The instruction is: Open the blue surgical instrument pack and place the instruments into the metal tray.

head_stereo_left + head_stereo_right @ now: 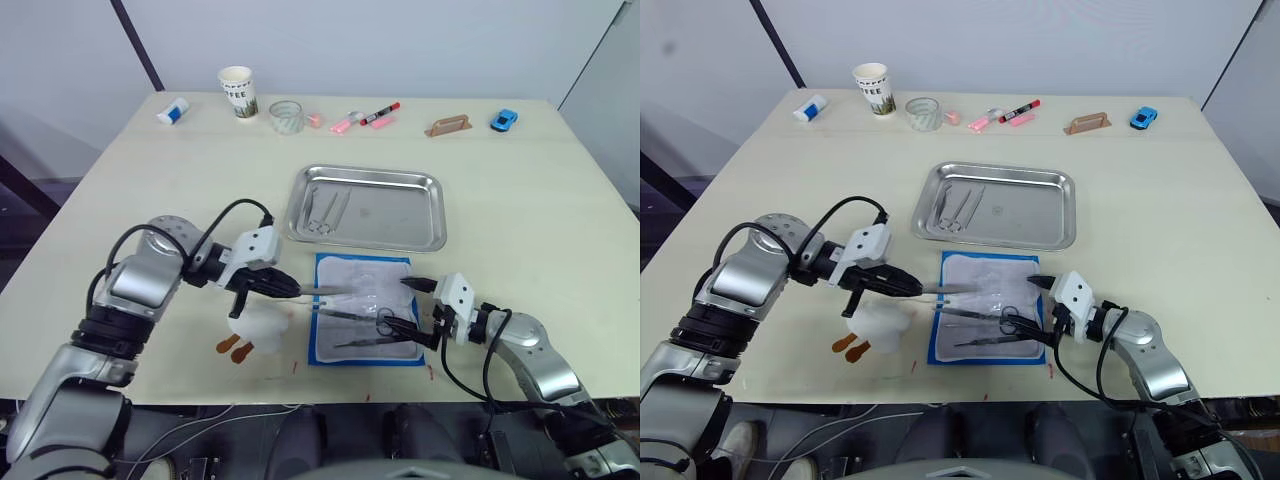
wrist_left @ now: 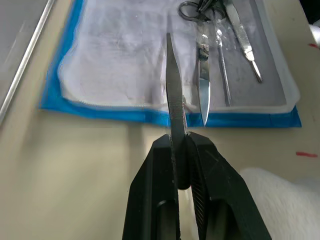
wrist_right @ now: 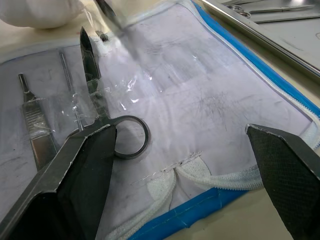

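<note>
The pack (image 1: 365, 308) lies unfolded on the table (image 1: 540, 200), pale lining up, just in front of the tray (image 1: 420, 215), near edge to near edge but not touching. Three tools remain in the lining: scissors (image 3: 95, 107) with ring handles toward my right side, a thin probe (image 2: 222, 65) and a flat-handled blade (image 2: 243, 37).

My left gripper (image 1: 290, 290) is clamped on a slim flat tool, tweezers (image 2: 172, 85) by the look of them, tip pointing over the pack's left border. My right gripper (image 3: 185, 165) stands wide apart, holding nothing, low over the pack's right edge with one finger beside the scissor ring.

Step in hand, as I judge it: carry the tweezers to the tray. Lift clear of the lining before swinging, so the tip does not snag the cloth or the plastic sleeve. Keep the tool level; lower it onto bare steel beside the pair of instruments (image 1: 325, 210) already at the tray's left end. Release low.

Surroundings: a white cloth lump (image 1: 262, 328) and two orange-brown pieces (image 1: 233, 349) sit left of the pack. Far edge of the table: paper cup (image 1: 237, 91), tape roll (image 1: 285, 116), marker (image 1: 379, 113), small blue car (image 1: 504, 120), wooden block (image 1: 448, 125). Grey wall behind.
</note>
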Tool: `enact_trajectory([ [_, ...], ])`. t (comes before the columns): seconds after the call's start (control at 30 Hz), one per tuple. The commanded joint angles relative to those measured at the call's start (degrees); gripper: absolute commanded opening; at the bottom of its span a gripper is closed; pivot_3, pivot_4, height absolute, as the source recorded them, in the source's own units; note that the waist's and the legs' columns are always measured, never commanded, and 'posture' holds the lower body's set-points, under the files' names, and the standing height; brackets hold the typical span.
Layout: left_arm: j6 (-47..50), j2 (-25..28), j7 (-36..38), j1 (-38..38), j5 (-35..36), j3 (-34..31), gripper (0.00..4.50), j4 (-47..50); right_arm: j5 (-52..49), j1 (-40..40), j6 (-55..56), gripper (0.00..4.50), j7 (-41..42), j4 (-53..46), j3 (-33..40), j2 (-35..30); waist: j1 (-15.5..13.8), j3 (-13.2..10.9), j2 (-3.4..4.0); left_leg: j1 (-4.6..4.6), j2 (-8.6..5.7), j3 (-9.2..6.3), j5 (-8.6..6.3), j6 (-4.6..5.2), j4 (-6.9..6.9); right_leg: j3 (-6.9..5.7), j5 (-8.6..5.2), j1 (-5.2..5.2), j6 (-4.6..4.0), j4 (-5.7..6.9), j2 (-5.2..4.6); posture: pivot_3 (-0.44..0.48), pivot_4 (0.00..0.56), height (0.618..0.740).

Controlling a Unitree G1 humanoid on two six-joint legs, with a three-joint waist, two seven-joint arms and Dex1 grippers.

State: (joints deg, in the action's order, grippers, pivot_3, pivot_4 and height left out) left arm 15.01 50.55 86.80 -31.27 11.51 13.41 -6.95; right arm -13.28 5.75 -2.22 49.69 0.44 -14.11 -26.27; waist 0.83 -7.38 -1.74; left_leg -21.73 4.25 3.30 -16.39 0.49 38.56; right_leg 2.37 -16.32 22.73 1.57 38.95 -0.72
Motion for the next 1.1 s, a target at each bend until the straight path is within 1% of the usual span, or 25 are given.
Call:
enact_trajectory([
  [0.03, -0.99, 1.87, 1.80, -0.23, 1.33, -2.26, 0.03, 0.68, 4.42, -1.74, -2.60, 4.50, -0.28, 5.19, -2.83, -0.59, 0.02, 0.00, 0.00, 0.01, 0.00, 0.02, 0.00, 0.00, 0.00, 0.01, 0.00, 0.00, 0.00, 0.00, 0.00, 0.000, 0.150, 0.718],
  [0.23, 1.07, 3.53, 3.07, 0.39, 3.48, -3.94, 0.03, 1.28, 4.43, -1.80, -2.51, 4.50, -0.30, 5.26, -2.89, -0.51, 0.03, 0.00, 0.01, 0.00, 0.01, 0.01, 0.00, 0.00, 0.00, 0.00, 0.00, 0.00, 0.00, 0.00, 0.00, 0.000, 0.150, 0.718],
  [0.33, 2.16, 3.54, 2.13, 0.55, 4.43, -4.84, 0.03, 1.14, 4.43, -1.78, -2.46, 4.50, -0.25, 5.37, -2.92, -0.48, 0.03, 0.00, 0.01, 0.01, 0.01, 0.02, 0.00, 0.00, 0.00, 0.01, 0.00, 0.00, 0.00, 0.00, 0.00, 0.000, 0.150, 0.718],
  [0.47, 4.61, 2.32, -0.29, 0.59, 6.01, -6.32, 0.03, 1.56, 4.40, -1.64, -2.38, 4.50, -0.12, 5.58, -2.91, -0.50, 0.03, 0.00, 0.00, 0.01, 0.01, 0.01, 0.00, 0.00, 0.00, 0.00, 0.00, 0.00, 0.00, 0.00, 0.01, 0.000, 0.150, 0.718],
  [0.53, 8.10, -0.58, -5.38, 0.23, 7.22, -7.70, 0.03, 2.96, 4.40, -1.53, -2.28, 4.50, 0.01, 5.75, -2.89, -0.54, -0.06, 0.00, 0.01, 0.01, 0.01, 0.02, 0.00, 0.00, 0.00, 0.00, 0.00, 0.00, 0.00, 0.01, 0.01, 0.000, 0.150, 0.718],
  [0.57, 10.00, -2.57, -8.76, 0.01, 7.78, -8.59, 0.03, 3.88, 4.42, -1.48, -2.25, 4.50, 0.07, 5.82, -2.88, -0.56, -0.08, 0.00, 0.01, 0.02, 0.01, 0.02, 0.00, 0.00, 0.00, 0.01, 0.00, -0.01, 0.01, 0.00, 0.00, 0.000, 0.150, 0.718],
  [0.67, 19.65, -9.18, -21.12, -1.31, 8.26, -10.59, 0.03, 7.24, 4.46, -1.36, -2.18, 4.50, 0.25, 6.00, -2.90, -0.57, 0.03, 0.04, -0.13, 0.00, 0.01, -0.03, 0.00, 0.00, 0.01, -0.03, 0.01, -0.02, 0.02, 0.02, -0.01, 0.000, 0.150, 0.718],
  [0.77, 25.07, -14.97, -30.41, -2.03, 8.50, -11.72, 0.03, 10.23, 4.47, -1.24, -2.14, 4.50, 0.37, 6.20, -2.92, -0.57, 0.12, 0.04, -0.12, 0.00, 0.01, -0.05, 0.00, 0.00, 0.00, 0.00, 0.01, -0.02, 0.02, 0.02, 0.02, 0.000, 0.150, 0.718],
  [0.83, 27.53, -19.41, -37.56, -2.94, 7.80, -12.71, 0.03, 10.88, 4.54, -1.19, -2.08, 4.50, 0.41, 6.32, -2.95, -0.54, 0.07, 0.04, -0.13, 0.00, 0.01, -0.06, 0.00, 0.00, 0.00, 0.01, 0.02, -0.02, 0.02, 0.02, 0.02, 0.000, 0.150, 0.718],
  [0.97, 29.77, -26.43, -48.43, -4.25, 6.18, -13.42, 0.03, 11.58, 4.62, -1.07, -1.98, 4.50, 0.41, 6.51, -3.01, -0.41, 0.15, 0.04, -0.12, 0.02, 0.01, -0.06, 0.00, -0.01, 0.01, 0.05, 0.03, -0.03, 0.02, 0.03, 0.03, 0.000, 0.150, 0.718],
  [1.1, 33.18, -33.04, -60.31, -6.12, 2.92, -12.90, 0.03, 9.06, 4.74, -0.87, -1.67, 4.50, 0.45, 6.95, -2.99, -0.33, 0.00, 0.06, -0.13, 0.02, 0.01, -0.08, 0.01, -0.01, 0.00, 0.06, 0.03, -0.03, 0.02, 0.04, 0.02, 0.000, 0.150, 0.718],
])
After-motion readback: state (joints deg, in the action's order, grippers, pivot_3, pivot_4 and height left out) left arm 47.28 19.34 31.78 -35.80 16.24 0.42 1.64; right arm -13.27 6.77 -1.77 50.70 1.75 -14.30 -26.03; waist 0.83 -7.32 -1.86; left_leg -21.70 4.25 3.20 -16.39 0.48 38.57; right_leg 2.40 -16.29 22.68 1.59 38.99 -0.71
